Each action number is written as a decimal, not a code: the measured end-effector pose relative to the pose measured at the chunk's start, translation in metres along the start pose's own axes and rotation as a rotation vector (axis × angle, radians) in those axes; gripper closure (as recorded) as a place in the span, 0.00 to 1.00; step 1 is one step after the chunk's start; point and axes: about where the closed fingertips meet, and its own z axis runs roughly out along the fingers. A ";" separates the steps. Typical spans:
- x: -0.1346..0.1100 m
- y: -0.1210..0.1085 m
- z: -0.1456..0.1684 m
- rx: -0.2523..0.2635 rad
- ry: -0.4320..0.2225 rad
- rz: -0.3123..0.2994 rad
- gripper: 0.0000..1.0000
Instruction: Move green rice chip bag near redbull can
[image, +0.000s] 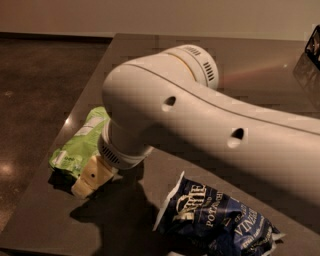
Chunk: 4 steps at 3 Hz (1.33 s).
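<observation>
The green rice chip bag (76, 146) lies flat near the left edge of the grey table (250, 55); its right part is covered by my arm. My gripper (89, 179) is low at the bag's near right edge, touching or just above it. The wide white arm (210, 125) reaches in from the right and fills the middle of the view. The redbull can does not show; it is hidden or out of view.
A dark navy-blue chip bag (215, 220) with white lettering lies at the front of the table, right of my gripper. A dark object (312, 47) stands at the far right edge. The table's left edge drops to a dark floor (30, 100).
</observation>
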 end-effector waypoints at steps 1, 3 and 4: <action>-0.011 0.011 -0.002 -0.012 -0.001 -0.013 0.00; -0.023 0.022 0.019 0.053 0.020 -0.002 0.00; -0.028 0.019 0.029 0.081 0.024 0.021 0.18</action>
